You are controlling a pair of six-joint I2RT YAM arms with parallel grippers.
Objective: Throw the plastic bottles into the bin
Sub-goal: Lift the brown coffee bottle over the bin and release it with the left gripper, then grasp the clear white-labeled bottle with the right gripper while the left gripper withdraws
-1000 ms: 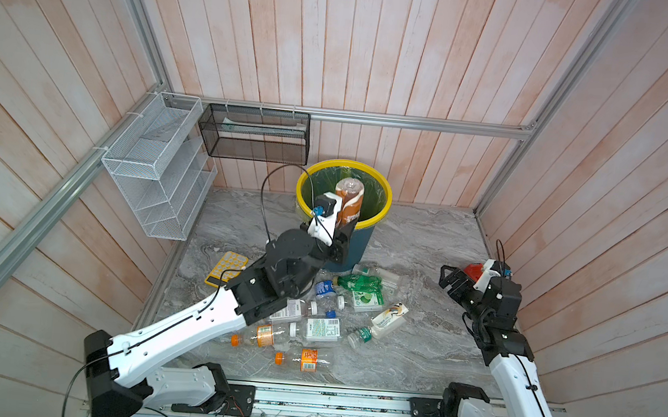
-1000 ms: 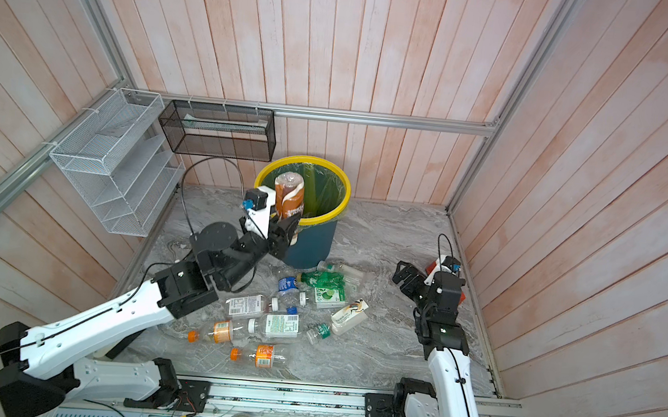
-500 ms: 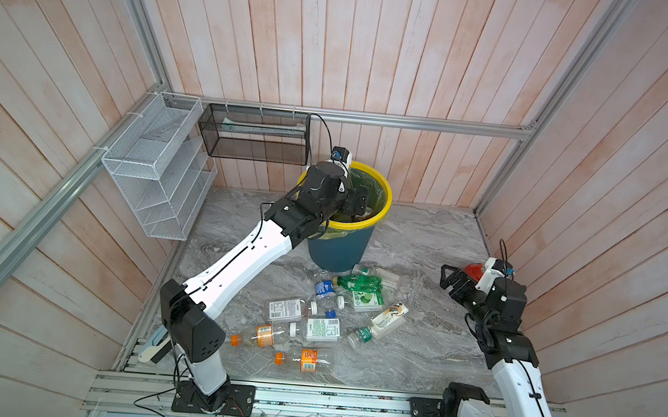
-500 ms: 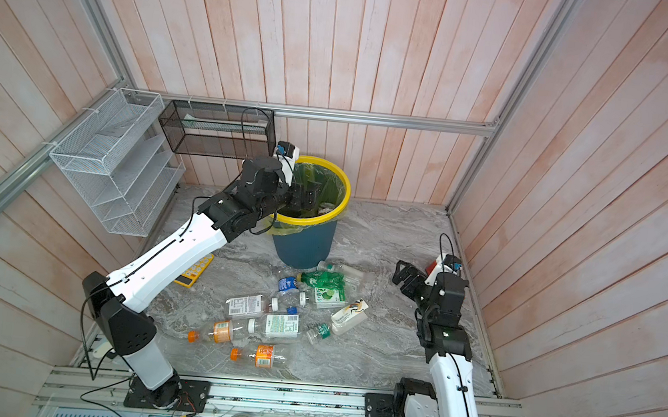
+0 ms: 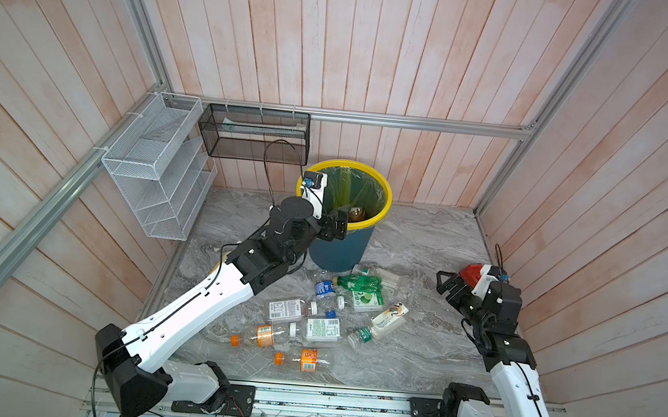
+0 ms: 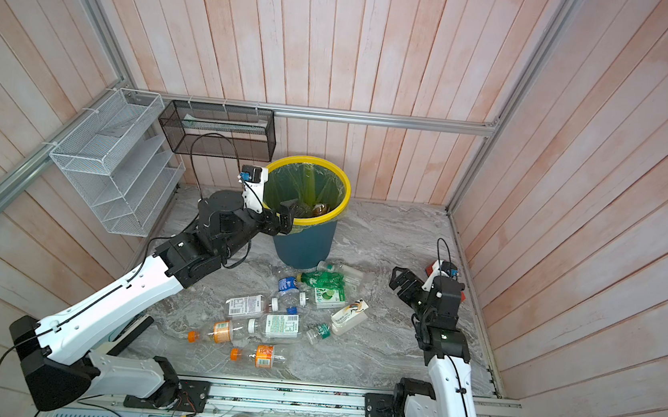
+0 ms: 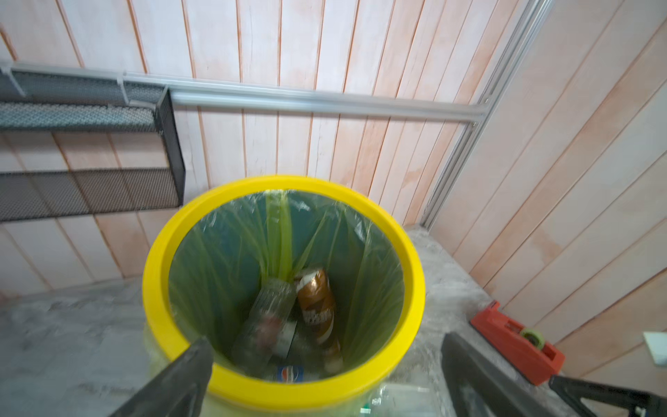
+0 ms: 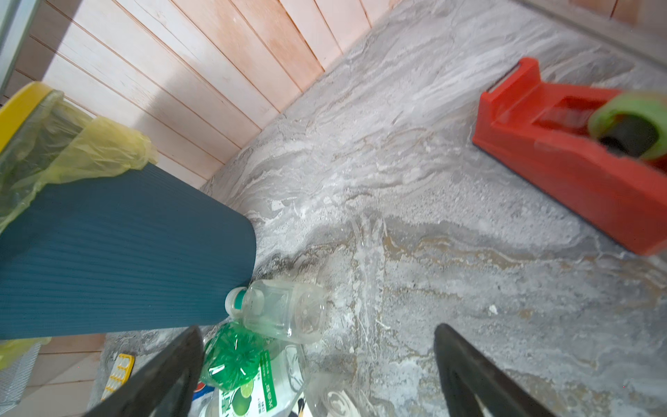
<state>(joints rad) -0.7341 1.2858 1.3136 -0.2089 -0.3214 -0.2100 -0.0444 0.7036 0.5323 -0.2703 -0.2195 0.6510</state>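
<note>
Plank walls (image 5: 339,51) enclose a grey marbled counter (image 5: 425,243), with a rack (image 5: 151,183) and basket (image 5: 254,133) hung at left. The left tool (image 5: 336,228), spread wide and empty, hangs at the rim of the yellow-rimmed teal bin (image 5: 347,163); the left wrist view alone shows a clear bottle (image 7: 267,325) beside the brown bottle (image 7: 317,307) inside. Mostly clear bottles (image 5: 320,328) litter the counter in front of the bin, and the right tool (image 5: 448,285) gapes empty near a tape dispenser (image 8: 577,162).

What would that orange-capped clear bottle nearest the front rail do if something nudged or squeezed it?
The orange-capped bottle lies on its side on the smooth stone tabletop, so a nudge would probably roll it. No liquid shows through, so it is likely very light. Its thin clear wall may dent when squeezed.
</note>
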